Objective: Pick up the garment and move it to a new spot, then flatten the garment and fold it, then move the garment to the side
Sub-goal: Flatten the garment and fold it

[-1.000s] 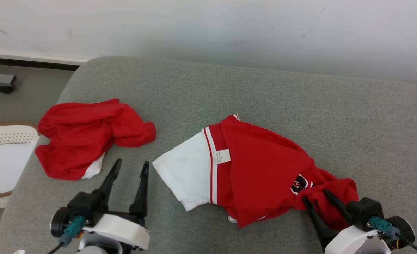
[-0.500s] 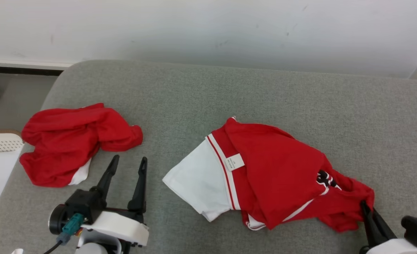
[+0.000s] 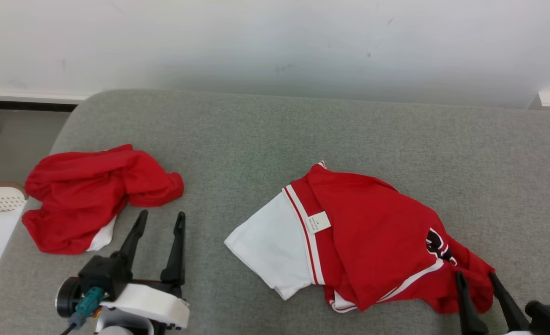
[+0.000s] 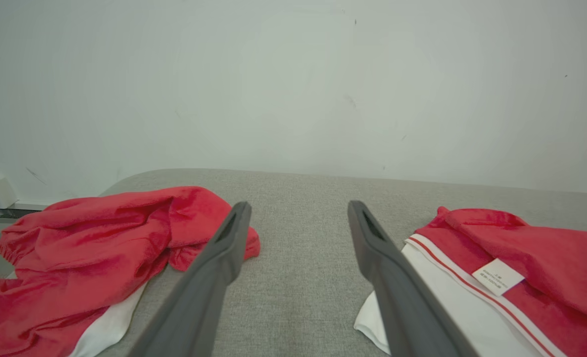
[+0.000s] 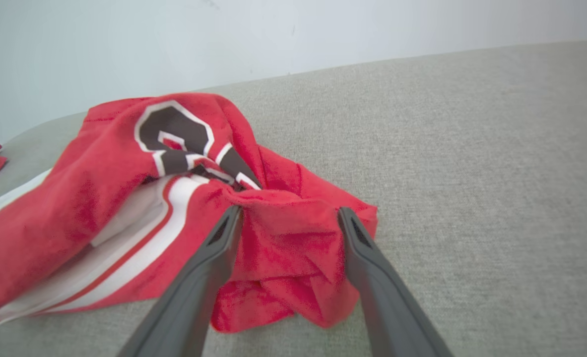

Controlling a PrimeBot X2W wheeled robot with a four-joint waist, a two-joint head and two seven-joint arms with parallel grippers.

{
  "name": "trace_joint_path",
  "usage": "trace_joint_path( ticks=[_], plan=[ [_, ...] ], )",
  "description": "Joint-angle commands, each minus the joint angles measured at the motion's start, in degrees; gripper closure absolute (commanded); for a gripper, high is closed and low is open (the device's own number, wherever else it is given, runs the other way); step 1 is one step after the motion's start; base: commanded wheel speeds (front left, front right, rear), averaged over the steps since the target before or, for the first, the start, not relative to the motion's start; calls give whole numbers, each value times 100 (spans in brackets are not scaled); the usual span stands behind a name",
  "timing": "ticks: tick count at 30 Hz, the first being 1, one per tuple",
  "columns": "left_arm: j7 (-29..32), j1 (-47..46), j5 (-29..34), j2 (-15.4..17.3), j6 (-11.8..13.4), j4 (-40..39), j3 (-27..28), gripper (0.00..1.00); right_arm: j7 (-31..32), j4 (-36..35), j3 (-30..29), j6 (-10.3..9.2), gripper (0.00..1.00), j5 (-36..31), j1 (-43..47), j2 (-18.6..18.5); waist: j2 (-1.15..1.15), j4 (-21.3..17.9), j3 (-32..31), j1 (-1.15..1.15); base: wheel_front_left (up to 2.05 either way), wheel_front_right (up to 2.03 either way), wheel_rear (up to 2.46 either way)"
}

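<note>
right gripper [image 3: 474,275] spread wide astride bunched corner of garment [image 3: 372,232], nothing held | left gripper [image 3: 161,214] spread too, empty | risk: pinch catches stacked layers, flattening fails

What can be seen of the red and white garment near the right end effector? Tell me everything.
The garment is soft red fabric with a white panel, red-and-white stripes, a white label and a dark logo. It lies crumpled and partly folded over itself on the grey cushion, unflattened. The right end effector, open, straddles its bunched end.
</note>
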Motion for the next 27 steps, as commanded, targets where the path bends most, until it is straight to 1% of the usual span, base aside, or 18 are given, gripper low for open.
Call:
trace_joint_path(
  ticks=[1, 4, 5, 8, 14, 27],
  plan=[
    [-4, 80, 52, 8, 16, -9, 52, 0, -12, -329, 76, -12, 0, -111, 62, -2, 0, -25, -33, 0, 0, 0, 0],
    [-4, 97, 73, 15, 24, -23, 90, 0, 132, -889, 193, -12, 0, -218, 60, -62, 0, -48, -59, 0, 0, 0, 0],
    [-4, 97, 73, 15, 24, -23, 90, 0, 132, -889, 193, -12, 0, -218, 60, -62, 0, -48, -59, 0, 0, 0, 0],
    [-4, 127, 92, 16, 43, -47, 115, 0, 333, -1369, 284, -12, 0, -351, -87, -165, 0, -70, -80, 0, 0, 0, 0],
    [-4, 177, 129, 1, 11, -33, 118, 0, 653, -1842, 519, -12, 0, -398, -383, -309, 0, -61, -109, 0, 0, 0, 0],
    [-4, 159, 147, -33, -18, -18, 125, 0, 798, -1943, 524, -12, 0, -354, -357, -311, 0, -42, -63, 0, 0, 0, 0]
  ],
)
